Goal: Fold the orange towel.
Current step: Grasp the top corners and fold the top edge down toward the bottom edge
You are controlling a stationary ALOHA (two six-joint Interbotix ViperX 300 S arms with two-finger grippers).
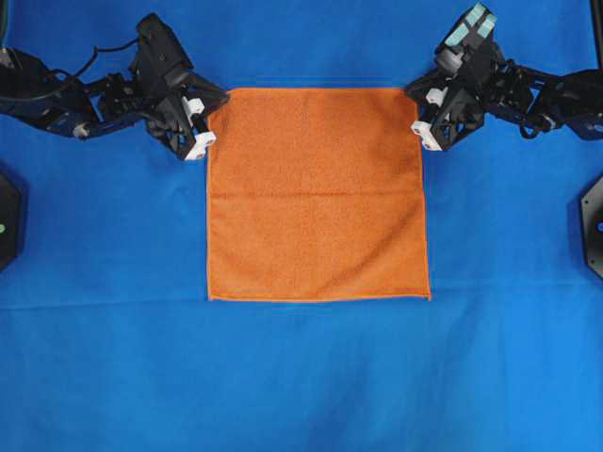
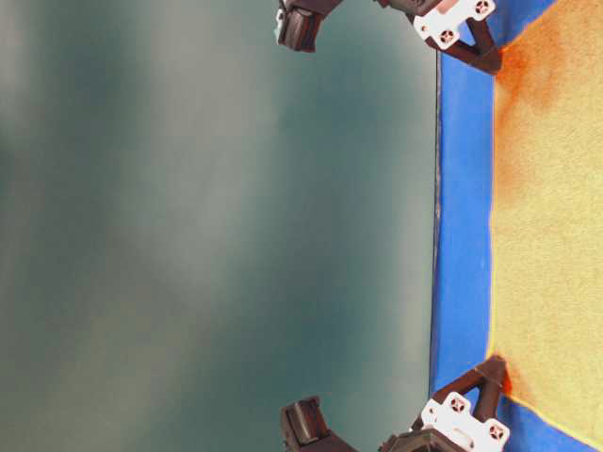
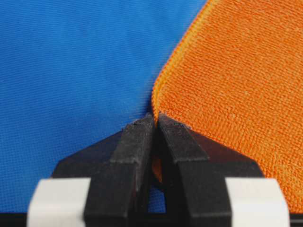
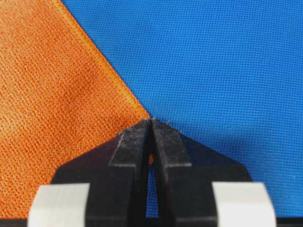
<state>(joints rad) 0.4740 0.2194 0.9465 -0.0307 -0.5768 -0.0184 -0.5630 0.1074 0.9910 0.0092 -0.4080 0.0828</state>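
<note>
The orange towel [image 1: 318, 193] lies flat and square on the blue table cover, with a faint crease across its middle. My left gripper [image 1: 215, 111] is at the towel's far left corner. In the left wrist view the gripper [image 3: 156, 116] is shut, with the rounded corner of the towel [image 3: 232, 80] pinched between its tips. My right gripper [image 1: 415, 105] is at the far right corner. In the right wrist view it [image 4: 151, 120] is shut too, and a bit of the towel [image 4: 52, 94] shows between the fingers. The corners stay low on the table.
The blue cover [image 1: 301, 377] spreads on all sides of the towel. Dark fixtures stand at the left edge [image 1: 8, 221] and right edge [image 1: 594, 221]. The table-level view shows the cover's far edge [image 2: 438, 235] close behind both grippers.
</note>
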